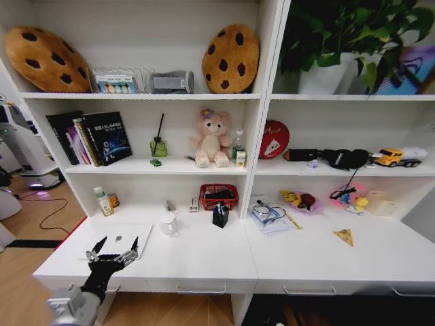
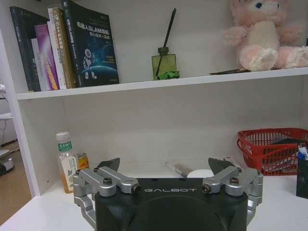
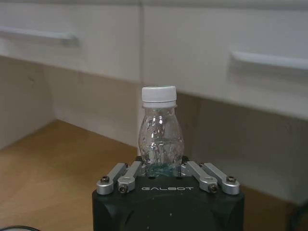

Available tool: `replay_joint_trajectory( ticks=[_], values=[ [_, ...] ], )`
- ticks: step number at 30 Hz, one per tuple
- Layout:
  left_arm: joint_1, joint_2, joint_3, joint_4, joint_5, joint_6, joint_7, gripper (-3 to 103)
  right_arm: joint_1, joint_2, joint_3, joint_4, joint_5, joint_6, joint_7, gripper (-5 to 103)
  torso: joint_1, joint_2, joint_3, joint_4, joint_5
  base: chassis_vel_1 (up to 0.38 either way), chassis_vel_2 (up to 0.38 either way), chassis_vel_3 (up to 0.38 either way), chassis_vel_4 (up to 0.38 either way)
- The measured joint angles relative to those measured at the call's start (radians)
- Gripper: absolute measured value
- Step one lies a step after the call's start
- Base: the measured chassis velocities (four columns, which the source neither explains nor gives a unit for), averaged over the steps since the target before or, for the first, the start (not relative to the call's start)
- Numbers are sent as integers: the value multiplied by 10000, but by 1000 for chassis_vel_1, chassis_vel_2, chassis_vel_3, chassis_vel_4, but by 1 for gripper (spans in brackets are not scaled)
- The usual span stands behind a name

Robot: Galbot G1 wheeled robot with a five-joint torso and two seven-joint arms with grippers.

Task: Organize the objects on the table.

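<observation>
The slim silver laptop point(image 1: 117, 243) lies flat and closed at the table's point(image 1: 204, 261) left end, near the front edge. The small black pen holder point(image 1: 220, 216) stands upright on the table just in front of a red basket, with blue and black pens point(image 1: 218, 207) standing in it. One further pen point(image 2: 174, 169) lies flat on the table near the back wall. The tiny green toy car point(image 1: 156, 162) sits on the shelf above, just beside a green glass diffuser bottle. The table is long and white, with shallow drawers and silver bar handles point(image 1: 197, 291) along its front.
</observation>
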Motion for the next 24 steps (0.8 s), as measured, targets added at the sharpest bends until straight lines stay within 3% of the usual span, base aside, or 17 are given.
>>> replay_joint_trajectory(
  ticks=[5,6,8,10,12,14,15,17,21,24],
  values=[
    [1,0,1,1,-1,0,0,100,2042,704,-149,-2452,-747,-907,1441,27,1,0,0,2,-1,0,0,0,0],
    [1,0,1,1,-1,0,0,100,2042,704,-149,-2452,-747,-907,1441,27,1,0,0,2,-1,0,0,0,0],
    [0,0,0,0,0,-1,0,100,2958,982,-453,-3448,-289,-1723,2074,27,1,0,1,-2,3,0,0,0,0],
    [0,0,0,1,0,0,0,100,3383,1088,-502,-4002,-252,-1735,2142,27,1,0,1,-2,2,0,0,0,0],
    [0,0,0,1,0,0,0,100,3858,1195,-503,-4724,-387,-1527,2184,27,1,0,0,-2,-2,0,0,0,0],
    [0,0,0,1,0,0,-1,100,5127,1455,-399,-6610,-1175,-445,2551,24,1,0,1,-5,8,0,0,0,0],
    [0,0,0,1,0,0,-1,100,5127,1455,-399,-6610,-1175,-445,2551,24,1,0,1,-5,8,0,0,0,0],
    [0,0,0,1,0,0,0,100,5850,1512,-320,-7428,-1612,216,2724,33,2,-1,0,5,-3,0,0,0,0],
    [1,0,0,1,0,0,0,100,6045,1548,-319,-7533,-1662,193,2736,44,2,-1,1,-1,3,0,0,0,0],
    [0,0,0,1,0,0,0,100,6026,1572,-317,-7346,-1674,136,2739,60,2,0,0,-2,1,0,0,0,0]
  ],
)
